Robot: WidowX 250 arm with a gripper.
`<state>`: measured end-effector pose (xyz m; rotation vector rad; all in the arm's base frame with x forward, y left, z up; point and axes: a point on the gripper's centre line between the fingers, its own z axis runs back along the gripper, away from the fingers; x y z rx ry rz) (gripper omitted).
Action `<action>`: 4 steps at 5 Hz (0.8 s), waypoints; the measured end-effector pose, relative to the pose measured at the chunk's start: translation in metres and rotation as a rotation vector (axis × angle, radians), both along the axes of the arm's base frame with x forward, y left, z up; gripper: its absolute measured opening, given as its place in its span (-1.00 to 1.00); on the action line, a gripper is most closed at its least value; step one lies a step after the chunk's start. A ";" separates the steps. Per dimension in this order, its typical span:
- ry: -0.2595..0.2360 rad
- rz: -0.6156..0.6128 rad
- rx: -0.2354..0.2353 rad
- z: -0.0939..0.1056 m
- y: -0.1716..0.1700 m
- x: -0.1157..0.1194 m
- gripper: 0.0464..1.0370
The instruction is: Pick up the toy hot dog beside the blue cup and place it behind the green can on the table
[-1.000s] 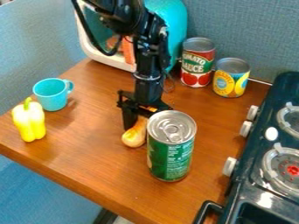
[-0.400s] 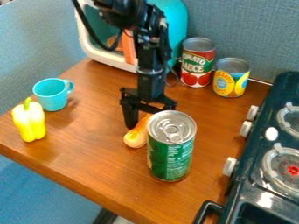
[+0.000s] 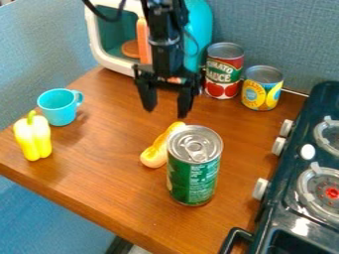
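One orange-yellow, squash-shaped toy (image 3: pixel 156 155) lies on the brown wooden desk (image 3: pixel 92 161), near its middle, with its bulb end toward 7 o'clock and its narrow end toward 1 o'clock. The black two-finger claw (image 3: pixel 167 113), which was down at this toy a moment ago, has risen and drawn back toward 12 o'clock. It is open now, with its fingers spread apart and nothing between them. The toy is thus out of the claw, lying on the wood in nearly the same place as before.

At 4 o'clock from the toy, just beside it, stands a tall green metal can (image 3: pixel 193 171) with a silver pull-tab lid. It covers part of the toy's right side, so I cannot tell whether the two touch; it would crowd any approach from there.

Farther out, a yellow plastic bell pepper (image 3: pixel 33 139) stands upright at 9 o'clock, and a turquoise cup (image 3: pixel 58 108) at 10. A white-and-turquoise rounded toy housing (image 3: pixel 200 27) stands near 12, behind the arm. A red-and-green labelled can (image 3: pixel 224 74) is at 1, a shorter yellow-labelled can (image 3: pixel 261 92) at 2, and a dark toy stove (image 3: pixel 283 211) fills the side from 3 to 4.
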<state>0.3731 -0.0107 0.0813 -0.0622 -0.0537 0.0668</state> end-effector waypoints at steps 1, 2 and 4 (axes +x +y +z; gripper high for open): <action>-0.061 -0.003 0.070 0.029 0.028 -0.006 0.93; -0.034 0.002 0.137 0.039 0.071 -0.025 0.93; 0.004 0.118 0.102 0.041 0.140 -0.053 0.93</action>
